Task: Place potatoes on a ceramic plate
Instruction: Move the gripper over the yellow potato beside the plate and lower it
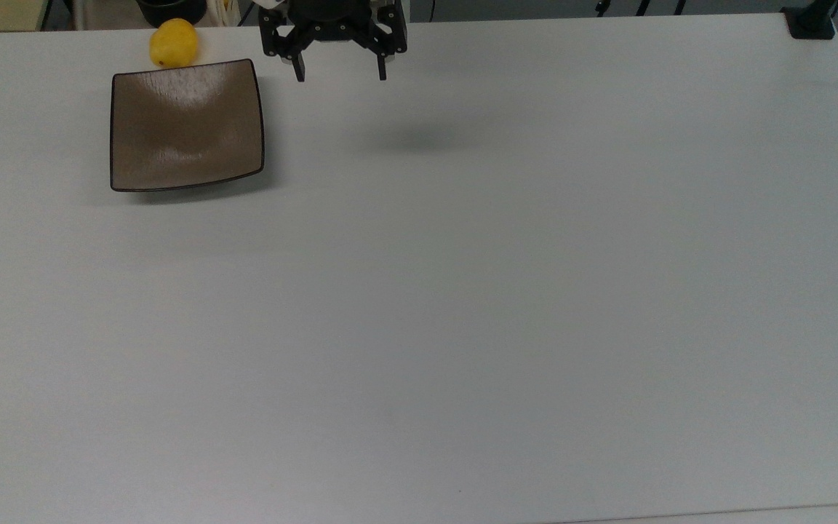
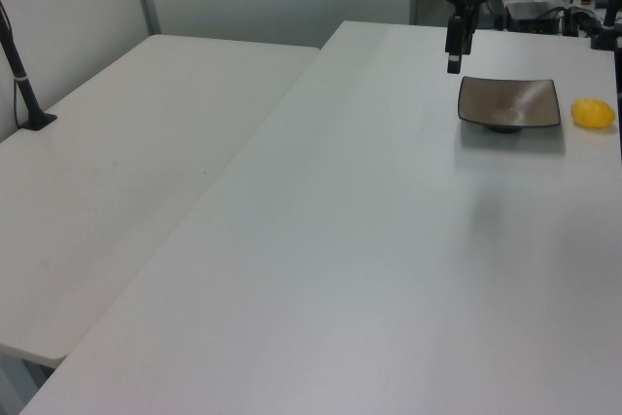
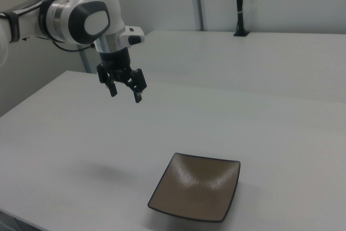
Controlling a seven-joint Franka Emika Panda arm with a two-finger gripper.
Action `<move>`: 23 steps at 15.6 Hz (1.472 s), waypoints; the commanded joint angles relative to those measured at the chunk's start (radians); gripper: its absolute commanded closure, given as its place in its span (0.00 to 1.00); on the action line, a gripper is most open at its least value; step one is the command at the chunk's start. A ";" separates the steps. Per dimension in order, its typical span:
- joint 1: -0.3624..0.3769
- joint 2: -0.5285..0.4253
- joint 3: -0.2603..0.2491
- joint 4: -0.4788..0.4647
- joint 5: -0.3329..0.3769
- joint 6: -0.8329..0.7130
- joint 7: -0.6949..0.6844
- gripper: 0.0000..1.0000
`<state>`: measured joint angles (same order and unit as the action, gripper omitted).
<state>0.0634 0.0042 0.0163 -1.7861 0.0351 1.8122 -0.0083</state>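
- The ceramic plate (image 1: 186, 124) lies flat on the white worktop (image 1: 463, 327) in the upper left of the top view, with nothing on it.
- Just beyond its far edge sits the potato (image 1: 173, 43), near the plate. It looks smooth, rounded and light, liable to roll; gripping across its narrow middle seems safest.
- The gripper (image 1: 340, 74) hangs above the worktop at top centre, pointing down, jaws spread and holding nothing.

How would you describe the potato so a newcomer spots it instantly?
Start at the white table and find the square brown plate near the top view's upper left. The potato lies just beyond its far edge: small, bright yellow, egg-shaped, the only colourful thing there.
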 commanded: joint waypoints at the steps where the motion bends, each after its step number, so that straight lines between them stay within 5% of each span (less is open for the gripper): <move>1: -0.029 -0.038 -0.002 -0.010 0.017 0.009 -0.009 0.00; 10: -0.047 -0.085 -0.006 -0.058 0.005 0.019 -0.012 0.00; 18: -0.180 -0.346 -0.006 -0.355 0.002 0.024 -0.088 0.00; 23: -0.251 -0.437 -0.057 -0.521 -0.093 0.065 -0.202 0.00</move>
<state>-0.1668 -0.3587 0.0041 -2.1714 -0.0092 1.8123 -0.1353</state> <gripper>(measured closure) 0.000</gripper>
